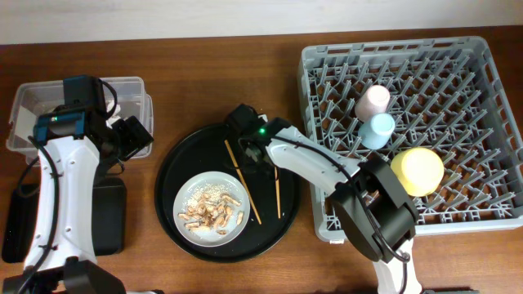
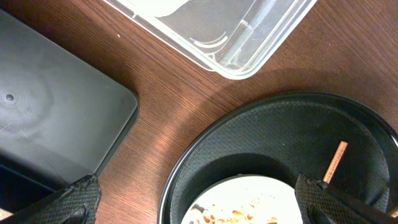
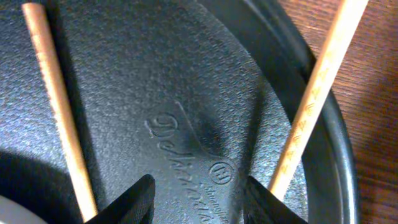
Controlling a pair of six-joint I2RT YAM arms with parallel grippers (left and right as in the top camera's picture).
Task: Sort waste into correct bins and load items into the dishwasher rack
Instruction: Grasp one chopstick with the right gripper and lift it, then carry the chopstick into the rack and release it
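Note:
The round grey-white plate (image 1: 214, 208) holds brownish food scraps (image 1: 214, 214) and sits on the large round black tray. Two wooden chopsticks lie apart on that tray, one (image 1: 243, 184) beside the plate, the other (image 1: 277, 196) to its right. My right gripper (image 1: 252, 147) is open and empty low over the tray, between the left chopstick (image 3: 59, 118) and the right chopstick (image 3: 314, 93); its fingers (image 3: 196, 205) touch neither. My left gripper (image 1: 131, 139) is open and empty (image 2: 199, 208) above the table, left of the round tray. The napkins are not clearly visible.
The grey dishwasher rack (image 1: 458, 73) at right holds a pink cup (image 1: 373, 102), a light blue cup (image 1: 378, 131) and a yellow-green bowl (image 1: 417, 170). The clear box (image 1: 131, 90) stands at far left and also shows in the left wrist view (image 2: 217, 37). The shallow black tray (image 1: 110, 216) lies in front of the clear box.

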